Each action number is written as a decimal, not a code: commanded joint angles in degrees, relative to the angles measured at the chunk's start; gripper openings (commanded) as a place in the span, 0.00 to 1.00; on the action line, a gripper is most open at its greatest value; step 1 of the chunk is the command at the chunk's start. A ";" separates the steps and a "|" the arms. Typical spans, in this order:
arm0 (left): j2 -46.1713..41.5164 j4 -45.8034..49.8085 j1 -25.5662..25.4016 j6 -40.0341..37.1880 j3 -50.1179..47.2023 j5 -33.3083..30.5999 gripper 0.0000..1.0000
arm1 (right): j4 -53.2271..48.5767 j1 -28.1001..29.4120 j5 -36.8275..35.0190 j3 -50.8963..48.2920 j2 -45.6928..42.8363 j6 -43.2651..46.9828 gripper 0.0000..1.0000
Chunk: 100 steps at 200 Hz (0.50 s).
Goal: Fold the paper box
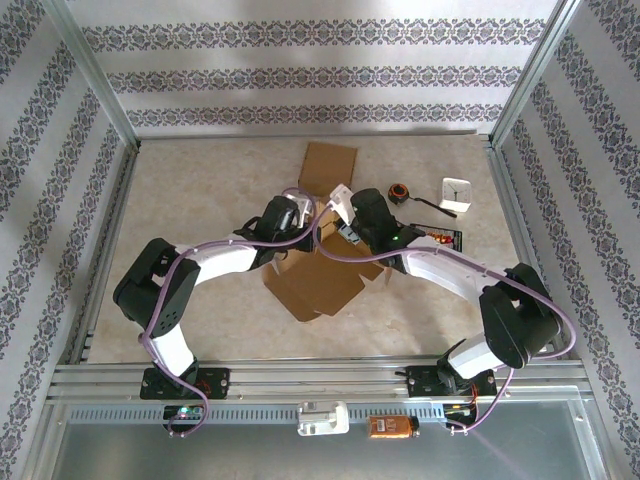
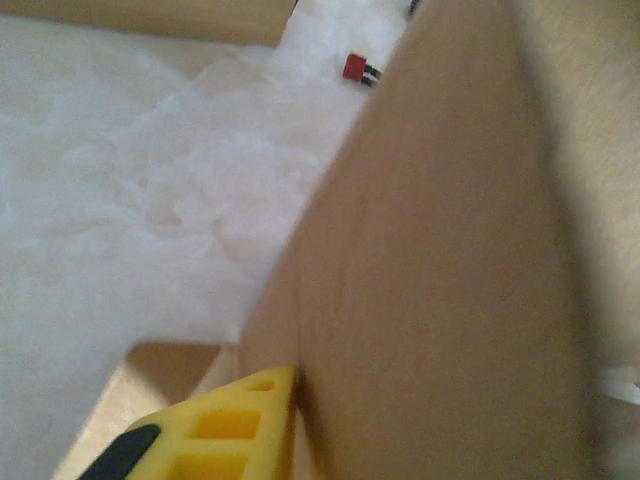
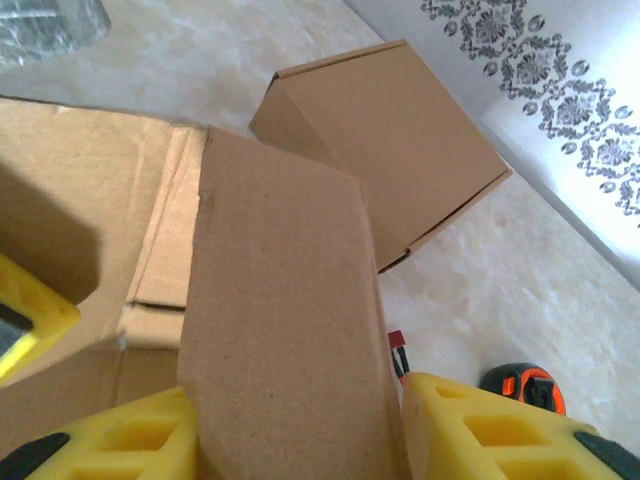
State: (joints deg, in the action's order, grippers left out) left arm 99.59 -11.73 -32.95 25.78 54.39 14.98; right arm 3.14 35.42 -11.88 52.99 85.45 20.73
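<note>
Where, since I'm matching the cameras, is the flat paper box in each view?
Top external: the paper box lies mid-picture, partly unfolded.
Left wrist: its raised flap covers the right half.
Right wrist: a flap stands lower centre, between the right gripper's fingers.
Shared landmark: a small red piece beside the box, in both wrist views.

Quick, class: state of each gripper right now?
Left gripper: finger against cardboard panel; cannot tell.
Right gripper: fingers straddle box flap; grip cannot be told.
</note>
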 commanded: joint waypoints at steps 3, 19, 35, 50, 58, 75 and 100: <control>-0.90 -6.47 -0.89 1.16 -3.11 2.26 0.25 | 4.01 0.86 0.37 -2.29 -0.36 4.25 0.46; -2.27 -10.81 -0.72 -0.57 -4.85 4.52 0.35 | 4.46 1.39 -0.59 -3.90 -0.78 7.71 0.46; -3.48 -14.59 -0.55 -3.89 -6.32 7.60 0.41 | 4.59 1.65 -0.71 -5.20 -1.46 11.04 0.46; -5.05 -15.26 0.02 -6.96 -7.34 8.96 0.45 | 4.65 1.76 -0.56 -6.44 -2.21 13.73 0.47; -6.18 -15.11 0.37 -8.54 -7.86 9.18 0.46 | 4.72 1.71 -0.52 -6.86 -2.54 14.82 0.47; -9.28 -14.01 1.28 -12.51 -9.22 10.02 0.47 | 4.60 1.69 -0.34 -7.38 -2.67 16.21 0.47; -15.82 -11.40 1.74 -21.57 -11.53 12.82 0.48 | 4.51 1.72 -0.67 -7.20 -2.00 16.62 0.47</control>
State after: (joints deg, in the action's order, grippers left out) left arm 89.93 -21.10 -32.12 14.98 44.77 23.77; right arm 7.31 36.27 -12.21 46.48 83.72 34.79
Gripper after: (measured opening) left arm 0.476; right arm 0.469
